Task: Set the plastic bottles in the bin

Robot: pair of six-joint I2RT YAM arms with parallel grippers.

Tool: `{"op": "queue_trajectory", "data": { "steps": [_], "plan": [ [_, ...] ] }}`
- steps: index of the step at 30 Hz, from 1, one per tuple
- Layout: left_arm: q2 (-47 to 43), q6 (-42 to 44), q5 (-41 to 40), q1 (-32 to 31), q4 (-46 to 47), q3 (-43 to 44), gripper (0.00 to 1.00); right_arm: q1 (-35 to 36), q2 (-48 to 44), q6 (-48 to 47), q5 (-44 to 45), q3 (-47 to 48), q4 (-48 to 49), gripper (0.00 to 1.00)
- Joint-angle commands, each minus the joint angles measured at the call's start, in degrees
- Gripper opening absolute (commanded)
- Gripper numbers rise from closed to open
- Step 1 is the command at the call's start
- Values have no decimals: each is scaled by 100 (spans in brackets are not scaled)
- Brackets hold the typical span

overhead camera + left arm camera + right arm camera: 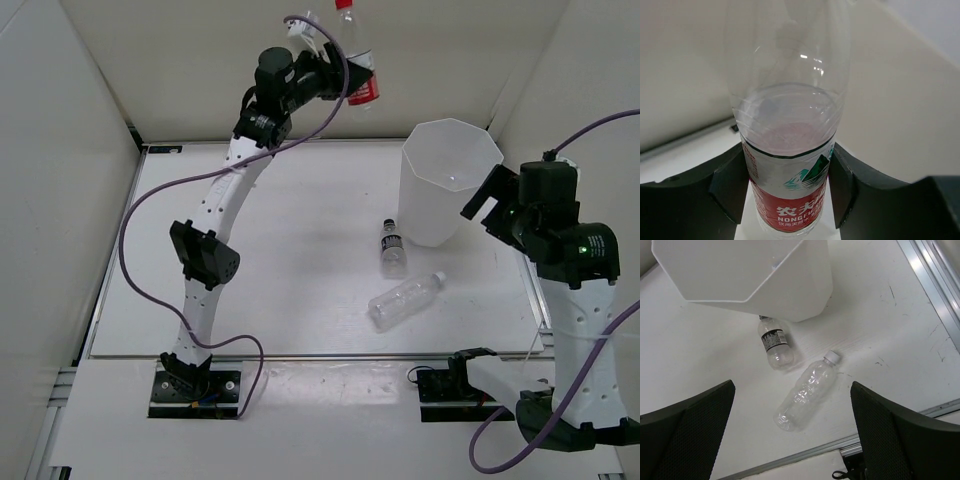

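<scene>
Gripping the seemingly empty red-capped bottle [790, 125] at its label, my left gripper [787, 190] risks buckling thin, slippery walls; my right gripper [792, 390] stands open.

Left arm [222, 200] and right arm [585, 320]: white perforated links, black joint housings, trailing purple cables [123, 255], black base plates [195, 393], green LED [583, 245] on right.

White table [300, 260], pale surrounding walls [50, 200]
</scene>
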Motion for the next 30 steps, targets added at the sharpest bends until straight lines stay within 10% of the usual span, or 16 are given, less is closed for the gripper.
{"op": "queue_trajectory", "data": {
  "steps": [1,14,18,21,30],
  "plan": [
    [184,-113,-489,-375,1195,193,51,-31,-195,107,-127,244,-318,100],
    [572,449,-1071,-1588,2216,107,70,-31,-985,326,-207,-2,-916,100],
    [625,598,-930,-1808,1988,-51,97,-31,-1171,397,-357,-222,-1030,100],
    [178,1114,-1061,-1809,1690,-358,100,-31,-1171,449,-357,-274,-1031,100],
    [-2054,-111,-806,-115,1487,-2658,100,-31,-943,282,-655,-442,-539,100]
  ]
}}
